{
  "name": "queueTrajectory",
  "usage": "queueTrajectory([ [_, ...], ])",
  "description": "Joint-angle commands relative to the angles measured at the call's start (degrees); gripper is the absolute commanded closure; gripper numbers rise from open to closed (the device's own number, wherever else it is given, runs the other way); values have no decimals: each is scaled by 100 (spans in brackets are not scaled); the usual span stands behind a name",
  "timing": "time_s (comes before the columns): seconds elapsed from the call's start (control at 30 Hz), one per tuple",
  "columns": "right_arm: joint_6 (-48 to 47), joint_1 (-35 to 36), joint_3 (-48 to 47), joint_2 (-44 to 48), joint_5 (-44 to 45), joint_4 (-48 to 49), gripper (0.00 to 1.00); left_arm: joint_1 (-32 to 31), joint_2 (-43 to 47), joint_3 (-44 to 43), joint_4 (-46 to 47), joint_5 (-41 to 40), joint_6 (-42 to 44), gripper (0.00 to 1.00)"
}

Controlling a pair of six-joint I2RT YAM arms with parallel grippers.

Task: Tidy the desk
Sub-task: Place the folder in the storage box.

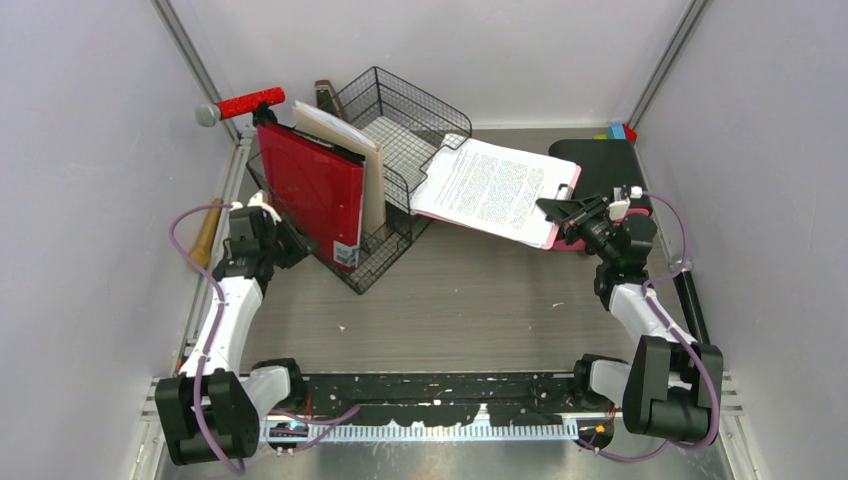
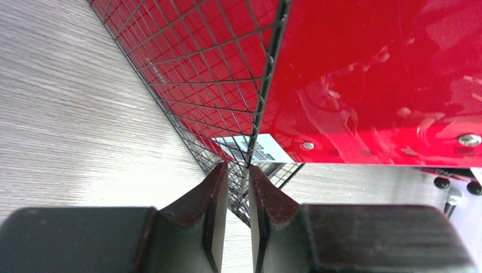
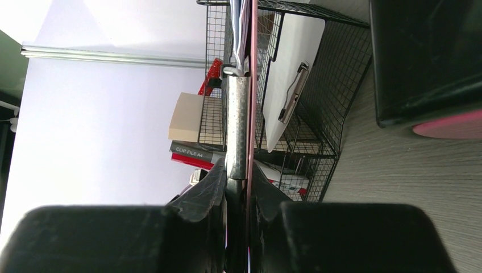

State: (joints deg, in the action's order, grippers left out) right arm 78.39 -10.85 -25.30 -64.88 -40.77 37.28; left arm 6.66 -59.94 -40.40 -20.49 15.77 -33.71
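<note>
The right gripper [image 3: 237,170], clamped on the pink clipboard [image 1: 490,190], should slide it level into the wire-mesh tray rack [image 1: 405,120], whose edge wire the left gripper [image 2: 239,170] narrowly straddles, its grip uncertain.

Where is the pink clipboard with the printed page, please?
Top view, right of centre: the clipboard is pinched by the right gripper, its other end at the mesh rack.

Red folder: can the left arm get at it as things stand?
Likely yes: the left end effector straddles the wire rack at its rim, and the red folder stands bare just beyond.
</note>
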Motion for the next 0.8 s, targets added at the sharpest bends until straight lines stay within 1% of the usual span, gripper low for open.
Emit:
queueTrajectory([
  [0.0, 115, -110, -63, 26, 1290, 854, 100, -60, 195, 2, -173, 251, 387, 80],
  [0.17, 108, -107, -39, 5, 1358, 862, 100, -110, 275, 34, -329, 371, 604, 86],
  [0.43, 86, -102, -11, -93, 1402, 802, 100, -126, 312, 83, -323, 395, 652, 97],
  [0.77, 215, -23, -197, -622, 1225, 971, 100, -124, 351, 63, -306, 273, 776, 99],
])
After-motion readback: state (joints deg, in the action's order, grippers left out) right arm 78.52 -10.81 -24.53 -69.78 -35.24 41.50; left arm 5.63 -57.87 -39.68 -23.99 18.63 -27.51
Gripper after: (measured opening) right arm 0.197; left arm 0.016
